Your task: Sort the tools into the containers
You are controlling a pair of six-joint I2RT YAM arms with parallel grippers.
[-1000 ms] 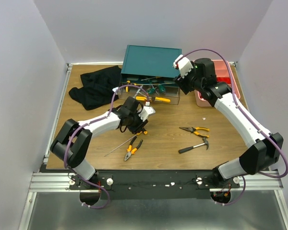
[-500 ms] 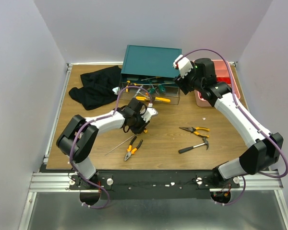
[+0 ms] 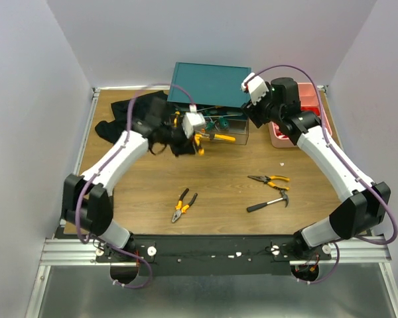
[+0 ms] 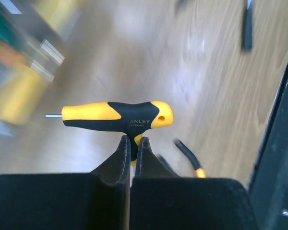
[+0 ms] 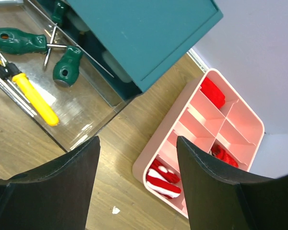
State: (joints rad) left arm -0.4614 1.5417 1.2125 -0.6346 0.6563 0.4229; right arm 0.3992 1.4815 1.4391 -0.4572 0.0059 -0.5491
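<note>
- Pale walls close in a wooden desk. From above, a teal drawer cabinet stands at the back with its clear drawer pulled out, a pink compartment tray on its right and a black cloth on its left
- On the near desk lie one pair of pliers, a second pair and a hammer. The hammer is probably head-heavy, so it is best taken near the head
- The left arm reaches to the drawer's front edge
- From the left wrist, the left fingers are pinched tight on the thin steel shank of a yellow-and-black T-handle hex key, just under its handle
- The key is likely light and stiff. The bare shank looks slick, so the key may swivel, and the rubbery handle would give a surer hold
- From the right wrist, the right fingers are spread wide and hold nothing, above the desk between drawer and tray
- Green-handled screwdrivers and a yellow one lie in the drawer
</note>
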